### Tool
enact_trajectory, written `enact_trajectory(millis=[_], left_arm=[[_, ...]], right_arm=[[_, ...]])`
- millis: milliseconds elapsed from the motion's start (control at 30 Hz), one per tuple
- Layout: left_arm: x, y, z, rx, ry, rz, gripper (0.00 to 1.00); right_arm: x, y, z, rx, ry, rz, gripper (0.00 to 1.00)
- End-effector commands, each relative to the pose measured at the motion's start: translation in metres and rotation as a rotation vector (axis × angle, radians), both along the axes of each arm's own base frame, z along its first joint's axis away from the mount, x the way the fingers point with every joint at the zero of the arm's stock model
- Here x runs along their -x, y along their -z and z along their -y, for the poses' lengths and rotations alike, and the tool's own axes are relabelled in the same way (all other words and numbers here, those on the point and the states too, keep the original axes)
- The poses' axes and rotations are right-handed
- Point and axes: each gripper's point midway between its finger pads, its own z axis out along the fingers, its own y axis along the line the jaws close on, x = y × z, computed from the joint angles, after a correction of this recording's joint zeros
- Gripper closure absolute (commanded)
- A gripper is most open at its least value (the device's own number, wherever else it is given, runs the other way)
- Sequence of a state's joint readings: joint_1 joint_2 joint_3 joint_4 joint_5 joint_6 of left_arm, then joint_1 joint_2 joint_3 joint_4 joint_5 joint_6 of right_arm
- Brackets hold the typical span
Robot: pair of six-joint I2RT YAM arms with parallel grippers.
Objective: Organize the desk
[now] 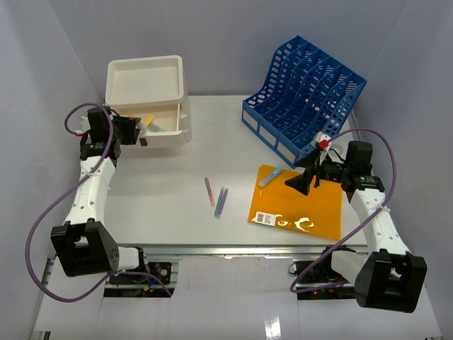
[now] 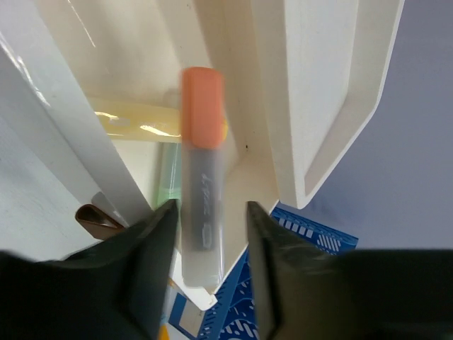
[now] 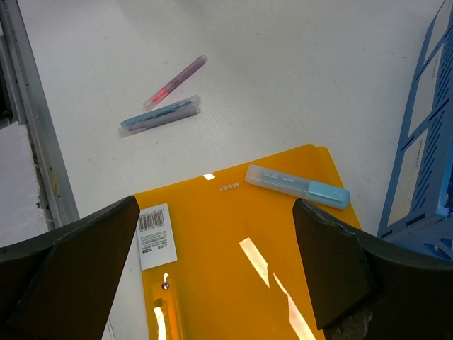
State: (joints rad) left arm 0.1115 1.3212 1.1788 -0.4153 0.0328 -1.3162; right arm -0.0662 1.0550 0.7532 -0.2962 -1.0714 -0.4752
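L wrist only: orange-capped highlighter (image 2: 202,177) loose betw. parted L fingers (image 2: 141,276), by drawer box (image 2: 318,85); R fingers (image 3: 78,269) wide.

I count three pens (image 3: 175,81) (image 3: 152,113) (image 3: 173,117), four highlighters (image 3: 297,185) (image 2: 202,177) (image 2: 134,120) (image 2: 168,177), one folder (image 3: 233,269), one rack (image 1: 304,92) and one drawer box (image 1: 145,81).

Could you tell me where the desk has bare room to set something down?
Bare desk lies between the left arm and the loose pens, and at the back between the drawer box and file rack. The right is crowded: orange folder, highlighter, right claw.
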Motion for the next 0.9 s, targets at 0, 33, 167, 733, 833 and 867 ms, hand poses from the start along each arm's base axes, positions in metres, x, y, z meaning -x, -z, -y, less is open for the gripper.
enact_trajectory(millis=[0, 33, 167, 733, 833, 867], left_arm=[[-0.007, -0.024, 0.005, 0.035, 0.025, 0.046, 0.37], [-0.008, -0.026, 0.006, 0.032, 0.031, 0.052, 0.34], [-0.008, -0.029, 0.008, 0.016, 0.055, 0.065, 0.19], [0.138, -0.104, 0.091, -0.623, 0.731, 0.686, 0.08], [0.162, -0.091, 0.088, -0.686, 0.714, 0.673, 0.05], [0.167, -0.084, 0.086, -0.696, 0.706, 0.652, 0.05]], right_arm=[[-0.001, 0.001, 0.002, 0.0, 0.009, 0.005, 0.04], [0.0, 0.002, 0.002, 0.0, 0.008, 0.004, 0.04], [0.005, 0.005, -0.001, -0.002, -0.036, 0.019, 0.03], [-0.008, 0.081, -0.008, 0.429, -0.843, 0.381, 0.0], [-0.03, 0.084, -0.023, 0.494, -0.873, 0.378, 0.03], [-0.037, 0.089, -0.028, 0.524, -0.876, 0.371, 0.05]])
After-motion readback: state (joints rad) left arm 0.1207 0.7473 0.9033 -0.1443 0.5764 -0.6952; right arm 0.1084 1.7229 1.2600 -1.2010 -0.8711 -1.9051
